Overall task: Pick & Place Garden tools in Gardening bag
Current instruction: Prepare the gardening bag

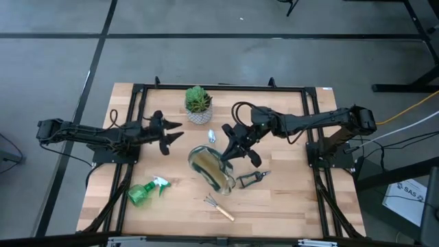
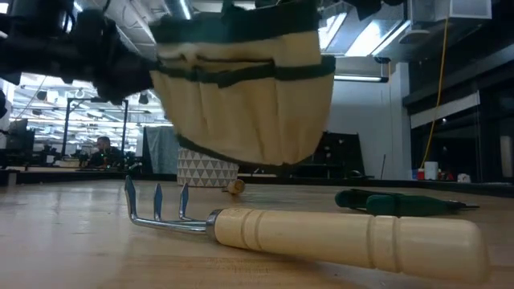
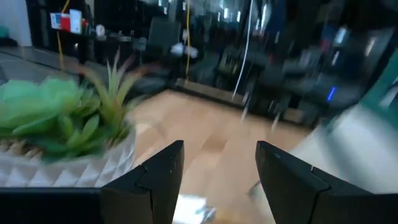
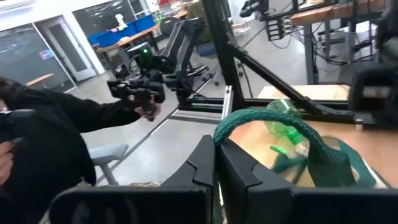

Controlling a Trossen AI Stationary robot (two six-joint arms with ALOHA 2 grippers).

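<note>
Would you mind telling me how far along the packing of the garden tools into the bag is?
Early, it seems. No tool can be seen inside; the high view only partly shows the bag's mouth. In hand: the right gripper is shut on the bag's green handle, and in the low view the bag hangs clear of the table. The left gripper is moving, part open, near the potted plant. Left: the rake, shears and spray bottle lie on the table.

Bright overhead light, motion-blurred left wrist view
</note>
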